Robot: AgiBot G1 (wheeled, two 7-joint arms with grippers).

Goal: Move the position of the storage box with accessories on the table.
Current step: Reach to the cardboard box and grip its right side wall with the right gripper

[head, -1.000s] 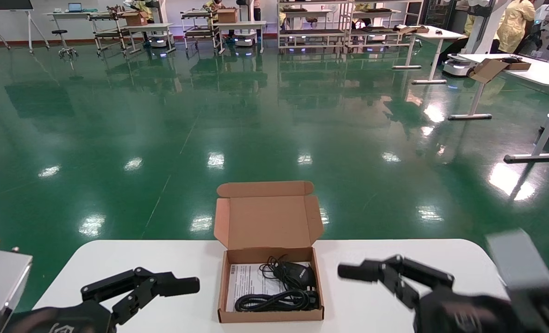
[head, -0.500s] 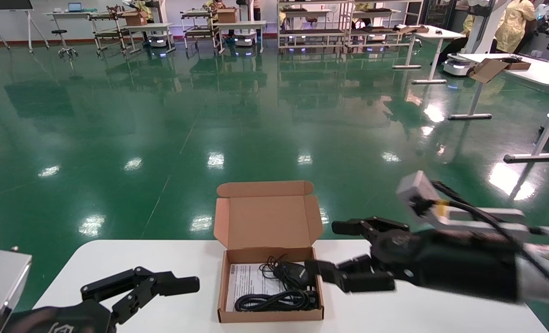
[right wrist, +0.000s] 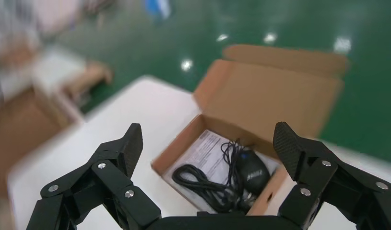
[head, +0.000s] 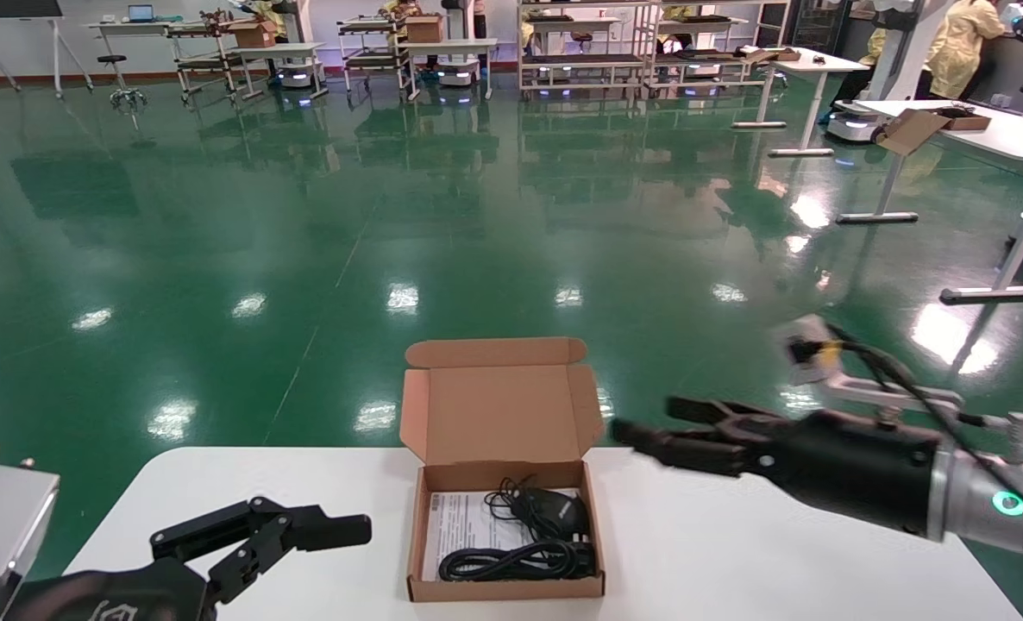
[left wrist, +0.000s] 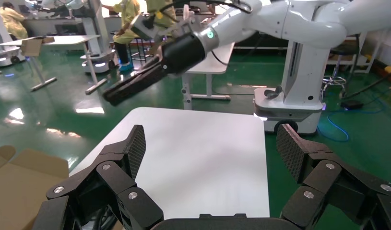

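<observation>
The storage box [head: 505, 589], brown cardboard with its flap lid standing open, sits on the white table [head: 736, 552] at mid front. Inside lie a black mouse [head: 556, 511], a black cable bundle [head: 516, 562] and a white printed sheet [head: 458, 522]. My right gripper [head: 645, 418] is open and empty, held above the table just right of the lid. Its wrist view looks down between the jaws [right wrist: 208, 141] on the box [right wrist: 169, 151], mouse [right wrist: 253, 172] and cable [right wrist: 198, 182]. My left gripper [head: 322, 539] is open and empty, high above the table at the front left [left wrist: 210, 148].
The table's far edge runs just behind the box, with green floor [head: 391, 216] beyond. Other white desks stand far right, one carrying a cardboard box [head: 908, 129]. In the left wrist view the right arm [left wrist: 183, 48] hangs over the bare tabletop [left wrist: 198, 158].
My right arm swung from the table's front right toward the box, dipped by its right wall, and is now lower, beside the lid. The box and my left arm have not moved.
</observation>
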